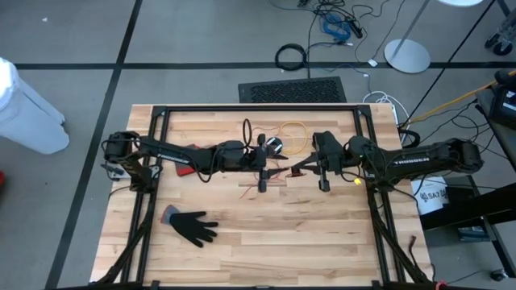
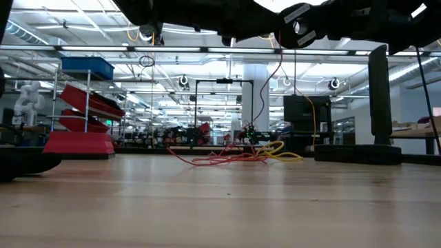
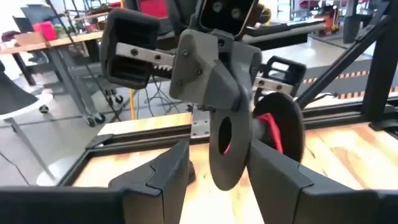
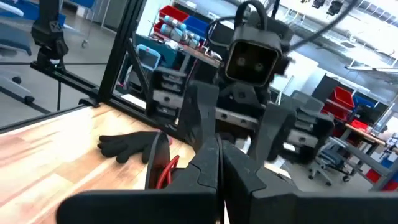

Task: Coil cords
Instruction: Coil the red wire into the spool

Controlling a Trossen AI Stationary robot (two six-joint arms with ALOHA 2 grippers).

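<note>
Both arms met above the middle of the pale wood-plank table (image 1: 242, 250), the left gripper (image 1: 262, 165) and the right gripper (image 1: 300, 167) facing one another nose to nose. The left gripper's matte dark wedge-shaped fingers (image 3: 273, 171) stood partly apart, with a flat dark disc-shaped piece (image 3: 227, 149) standing on edge between them; whether they pressed on it could not be told. A red cord (image 3: 272, 132) showed just behind that disc, thin and smooth. The right gripper's two fingers (image 4: 205, 162) were closed together, pad against pad, and a short loop of the same red cord (image 4: 165, 171) emerged just beside them; a grip on it could not be confirmed. On the far side of both grippers, toward the table's back edge, lay the yellow-orange cord (image 1: 292, 131), a thin loose open loop on the planks, untouched by either gripper. In the low view it lay as a low tangle (image 2: 281, 153) beside strands of the red cord (image 2: 220, 160). A thin dark cord (image 1: 247, 133) ran up from near the left gripper toward the back frame. A black glove (image 1: 192, 225), soft and knitted, fingers splayed, lay flat well to the near side of the left gripper.
</note>
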